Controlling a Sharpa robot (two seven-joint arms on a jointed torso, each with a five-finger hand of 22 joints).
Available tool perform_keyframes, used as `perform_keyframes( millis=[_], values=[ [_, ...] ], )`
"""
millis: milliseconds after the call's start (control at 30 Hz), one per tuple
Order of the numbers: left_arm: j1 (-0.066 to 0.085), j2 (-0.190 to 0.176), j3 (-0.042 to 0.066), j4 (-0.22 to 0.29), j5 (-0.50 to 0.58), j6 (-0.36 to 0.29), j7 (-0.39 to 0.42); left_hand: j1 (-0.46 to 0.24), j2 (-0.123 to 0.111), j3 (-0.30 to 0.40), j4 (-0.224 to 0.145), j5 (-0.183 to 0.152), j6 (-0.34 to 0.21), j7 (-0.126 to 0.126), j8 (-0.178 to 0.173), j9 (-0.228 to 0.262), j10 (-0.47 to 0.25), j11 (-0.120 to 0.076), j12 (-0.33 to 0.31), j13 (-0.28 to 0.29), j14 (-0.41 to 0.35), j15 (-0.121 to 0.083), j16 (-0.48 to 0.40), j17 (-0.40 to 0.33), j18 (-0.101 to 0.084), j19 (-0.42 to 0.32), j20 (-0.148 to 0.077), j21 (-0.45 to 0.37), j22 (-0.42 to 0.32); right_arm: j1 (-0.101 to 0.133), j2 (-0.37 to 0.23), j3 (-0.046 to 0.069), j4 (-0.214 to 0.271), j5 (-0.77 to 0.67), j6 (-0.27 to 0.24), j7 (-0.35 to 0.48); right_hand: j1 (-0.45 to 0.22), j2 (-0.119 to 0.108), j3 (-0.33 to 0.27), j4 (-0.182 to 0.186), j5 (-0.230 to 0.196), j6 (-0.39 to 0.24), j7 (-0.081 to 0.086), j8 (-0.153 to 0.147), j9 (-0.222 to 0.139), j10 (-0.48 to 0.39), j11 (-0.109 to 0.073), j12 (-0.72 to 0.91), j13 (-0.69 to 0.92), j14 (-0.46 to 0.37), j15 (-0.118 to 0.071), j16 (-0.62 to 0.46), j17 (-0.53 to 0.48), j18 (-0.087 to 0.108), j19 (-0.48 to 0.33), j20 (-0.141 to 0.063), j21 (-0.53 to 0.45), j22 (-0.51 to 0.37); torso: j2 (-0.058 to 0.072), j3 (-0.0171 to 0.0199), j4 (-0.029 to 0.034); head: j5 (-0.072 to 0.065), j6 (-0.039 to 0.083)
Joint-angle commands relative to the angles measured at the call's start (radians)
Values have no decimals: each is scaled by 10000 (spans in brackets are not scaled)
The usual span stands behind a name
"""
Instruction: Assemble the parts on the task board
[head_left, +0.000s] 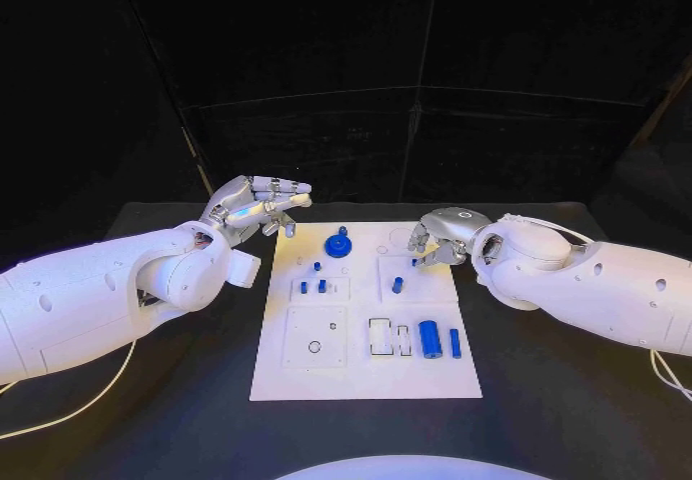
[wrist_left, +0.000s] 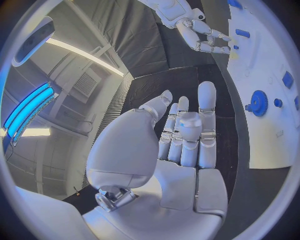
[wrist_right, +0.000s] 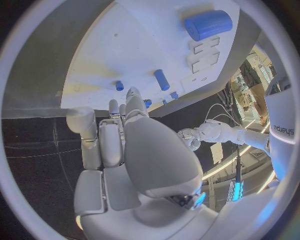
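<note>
The white task board (head_left: 361, 370) lies mid-table. On it are a blue gear (head_left: 338, 245), four short blue pegs (head_left: 312, 284), a taller peg (head_left: 397, 284), a thick blue cylinder (head_left: 430, 339) and a thin blue rod (head_left: 454, 343). My left hand (head_left: 263, 205) hovers above the board's far left corner, fingers half bent and holding nothing; its wrist view shows the palm (wrist_left: 181, 140) bare and the gear (wrist_left: 258, 103) beyond. My right hand (head_left: 440, 238) hangs over the far right of the board, fingertips pointing down near a small blue piece (head_left: 417, 263), with nothing seen in its grasp (wrist_right: 125, 135).
Black tabletop surrounds the board (wrist_right: 125, 45). White rectangular recesses (head_left: 384, 337) sit beside the cylinder (wrist_right: 207, 24). A square plate with a hole (head_left: 315, 340) occupies the near left of the board. My left forearm reaches in from the left toward the board's far left corner.
</note>
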Motion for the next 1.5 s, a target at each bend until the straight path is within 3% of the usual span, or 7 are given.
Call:
perform_keyframes(
  millis=[33, 800, 1167, 1500],
  values=[
    [2, 13, -2, 52, 607, 60, 386, -75, -12, -60, 21, 42, -24, 47, 6, -14, -36, 57, 55, 18, -76, -15, -18, -16, 119, -63, 26, -24, -18, -32, 54, 5, -55, -327, 265, -82, 136, 24, 98, -37, -202, 10, 58, -82, 14, -13, -8, -61, -110, 390, 98, -48, -16, -50, 29, 44, 45, 11, 9, -3, -6, -14, -20],
    [-23, 95, -32, -115, 669, 119, 186, -36, 57, -37, 27, 101, -71, 63, 15, -14, -86, 70, 112, 30, -101, -2, -17, -44, 122, -70, 41, -64, -38, -164, 435, 4, -568, -66, 442, 68, 688, 383, 1005, -167, -597, 343, 9, -251, 31, 370, -65, -295, -718, 391, 49, 28, 5, -58, 58, 1, 140, 119, 8, 4, -2, 7, -105],
    [-25, 103, -37, -160, 668, 113, -10, -9, 113, -8, 31, 116, -112, 75, 14, -17, -144, 80, 130, 30, -114, 5, -18, -66, 122, -69, 47, -82, -48, -241, 510, 3, -655, -13, 891, 34, 664, 274, 1231, -116, -680, 488, -24, -288, 29, 550, -100, -388, -887, 389, 27, 36, -7, -60, 54, -25, 160, 135, 1, 5, -6, 36, -161],
    [-42, 168, -41, -222, 665, 94, -101, 77, 161, 33, -8, 104, -168, 91, 23, -16, -224, 94, 168, 34, -131, 17, -8, -75, 123, -67, 57, -108, -60, -256, 509, 3, -665, -8, 793, -38, 602, 186, 1389, -46, -690, 533, -31, -346, 22, 619, -100, -472, -1008, 371, 20, -2, -73, -45, 0, -29, 113, 47, 10, 4, -1, 31, -194]
  ],
)
